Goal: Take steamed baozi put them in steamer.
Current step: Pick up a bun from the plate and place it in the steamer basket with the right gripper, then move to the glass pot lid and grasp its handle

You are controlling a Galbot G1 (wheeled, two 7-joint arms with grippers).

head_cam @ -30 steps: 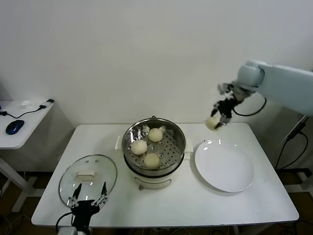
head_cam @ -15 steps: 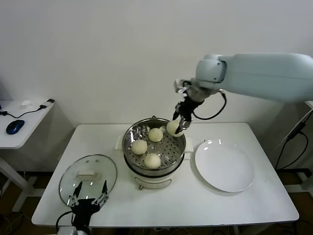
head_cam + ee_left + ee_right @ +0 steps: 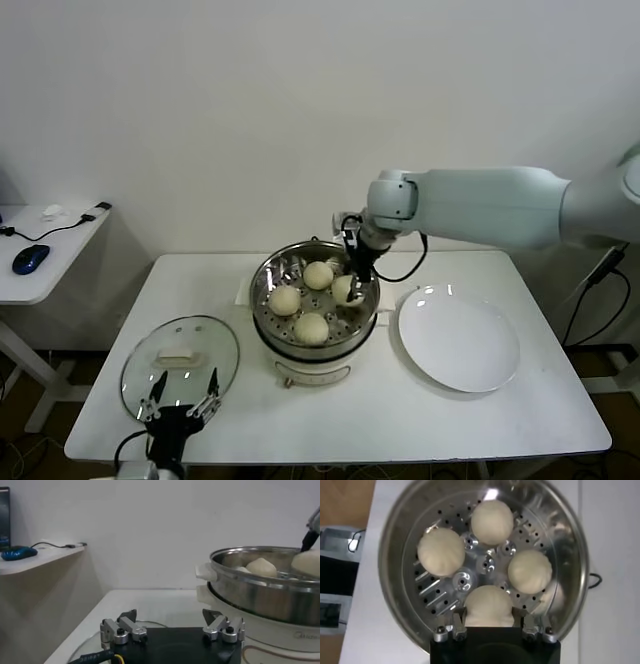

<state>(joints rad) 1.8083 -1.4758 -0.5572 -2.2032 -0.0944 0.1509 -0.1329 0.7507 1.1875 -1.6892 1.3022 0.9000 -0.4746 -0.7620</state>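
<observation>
Right pincer around fourth baozi

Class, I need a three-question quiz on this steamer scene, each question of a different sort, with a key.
1. True or false: the white plate holds one baozi.
2. How many steamed baozi are inside the steamer?
3. The glass lid lies: A) on the steamer, B) on the table at the robot's left, C) on the plate.

Key: 1. False; it holds none. 2. Four, counting the one the right gripper grips just above the tray. 3. B, by the open left gripper.
</observation>
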